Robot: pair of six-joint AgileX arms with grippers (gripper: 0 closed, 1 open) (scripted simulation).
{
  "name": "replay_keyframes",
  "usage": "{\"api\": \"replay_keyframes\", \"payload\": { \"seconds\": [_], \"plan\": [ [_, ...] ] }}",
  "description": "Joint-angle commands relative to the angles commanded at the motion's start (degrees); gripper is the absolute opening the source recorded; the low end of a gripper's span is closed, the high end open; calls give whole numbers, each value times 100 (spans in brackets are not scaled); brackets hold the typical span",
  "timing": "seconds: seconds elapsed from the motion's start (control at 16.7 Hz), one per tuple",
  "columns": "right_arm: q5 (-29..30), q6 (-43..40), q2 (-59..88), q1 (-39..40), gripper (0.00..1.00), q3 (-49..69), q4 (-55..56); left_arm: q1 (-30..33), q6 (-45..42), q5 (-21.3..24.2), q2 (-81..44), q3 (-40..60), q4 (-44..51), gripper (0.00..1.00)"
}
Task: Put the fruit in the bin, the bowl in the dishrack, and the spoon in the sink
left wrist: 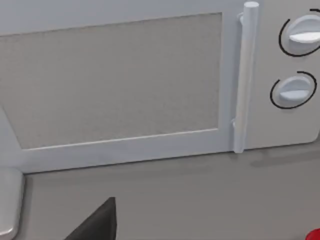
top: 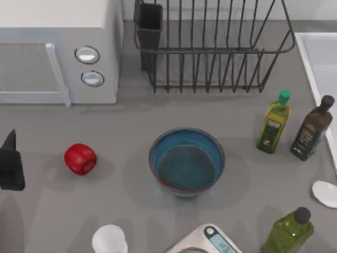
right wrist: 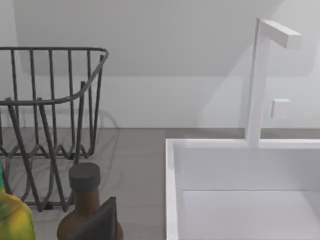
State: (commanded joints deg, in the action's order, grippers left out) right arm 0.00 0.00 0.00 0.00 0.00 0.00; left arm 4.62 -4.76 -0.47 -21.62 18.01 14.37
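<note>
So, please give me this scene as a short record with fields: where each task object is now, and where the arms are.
fruit: red fruit on the table's left part, in front of the microwave
bowl: blue bowl upright at the table's middle, nothing inside
dishrack: black dishrack at the back, holding no dishes
spoon: pale spoon at the right edge, on the table
sink: sink at back right
left arm: left gripper at the left edge, near the fruit
task progress: nothing placed yet
</note>
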Motion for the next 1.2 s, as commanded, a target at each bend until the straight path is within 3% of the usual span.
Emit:
{"api": "replay_keyframes", "payload": {
  "seconds": [0.72, 0.96, 1.2],
  "plan": [
    [0, 0, 0, 0, 100, 0, 0, 1234, -1071, 11, -6892, 4833, 3555, 100],
    [0, 0, 0, 0, 100, 0, 0, 1499, -1346, -47, -8319, 5854, 4416, 100],
    [0, 0, 0, 0, 100, 0, 0, 1591, -1453, -104, -8876, 6260, 4796, 100]
  ]
}}
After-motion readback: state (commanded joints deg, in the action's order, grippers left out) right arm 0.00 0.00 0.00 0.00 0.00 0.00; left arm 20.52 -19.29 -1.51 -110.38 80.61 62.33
